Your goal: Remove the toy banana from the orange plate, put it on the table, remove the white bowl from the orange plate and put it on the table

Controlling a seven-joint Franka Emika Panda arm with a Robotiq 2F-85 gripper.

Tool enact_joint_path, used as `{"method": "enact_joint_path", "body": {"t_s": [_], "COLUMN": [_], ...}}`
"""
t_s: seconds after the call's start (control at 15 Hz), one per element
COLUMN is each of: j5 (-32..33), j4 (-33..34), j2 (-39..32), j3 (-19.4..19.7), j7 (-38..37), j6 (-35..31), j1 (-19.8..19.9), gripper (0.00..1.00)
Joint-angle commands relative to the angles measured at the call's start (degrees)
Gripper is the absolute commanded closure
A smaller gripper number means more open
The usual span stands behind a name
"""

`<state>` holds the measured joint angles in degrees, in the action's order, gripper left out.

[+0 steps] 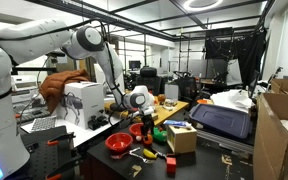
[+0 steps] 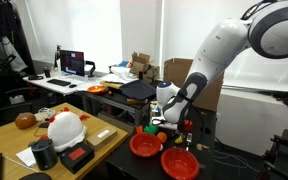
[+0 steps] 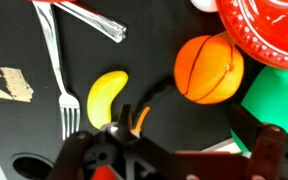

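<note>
My jaws stand wide apart with nothing between them, and my gripper (image 3: 174, 148) hangs just above the dark table (image 3: 24, 30). The toy banana (image 3: 106, 96) is not on the orange plate (image 3: 269, 25). It lies flat on the bare tabletop just ahead of my fingers, untouched by either of them, with its curve bowed away from the plate. Beside it, toward the table edge that shows pale at the lower corner of my wrist view, lies a silver fork (image 3: 58, 62) with its tines pointing my way. A torn scrap of tape (image 3: 12, 84) sits farther out still. On the banana's other side, an orange ball (image 3: 209, 68) rests against the rim of the plate, and a green piece (image 3: 276, 98) lies close to the ball. A sliver of something white shows at the top edge, too little to name. In an exterior view my gripper (image 2: 165, 116) hovers low near the end of the table, close to a red-orange dish (image 2: 144, 146) and a second red dish (image 2: 179, 163).
</note>
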<state>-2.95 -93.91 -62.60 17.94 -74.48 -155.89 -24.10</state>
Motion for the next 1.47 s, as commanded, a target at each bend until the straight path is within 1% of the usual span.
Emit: {"method": "enact_joint_path", "body": {"t_s": [0.0,0.33,1.07,1.33,1.4], "j5": [0.3,0.4,0.6,2.7,3.7], "j4": [-1.7,-1.8,-2.4,-7.2,-9.3], "j2": [1.8,1.4,2.0,6.0,7.6], "j3": [-2.9,-3.0,-3.8,-1.7,-0.3], "j7": [0.8,-0.3,0.7,2.4,2.6], "j6": [-0.1,-2.1,-2.2,-2.3,-2.3], "j1": [2.6,2.6,2.8,1.3,0.3], "gripper": [0.00,0.00,0.00,0.00,0.00]}}
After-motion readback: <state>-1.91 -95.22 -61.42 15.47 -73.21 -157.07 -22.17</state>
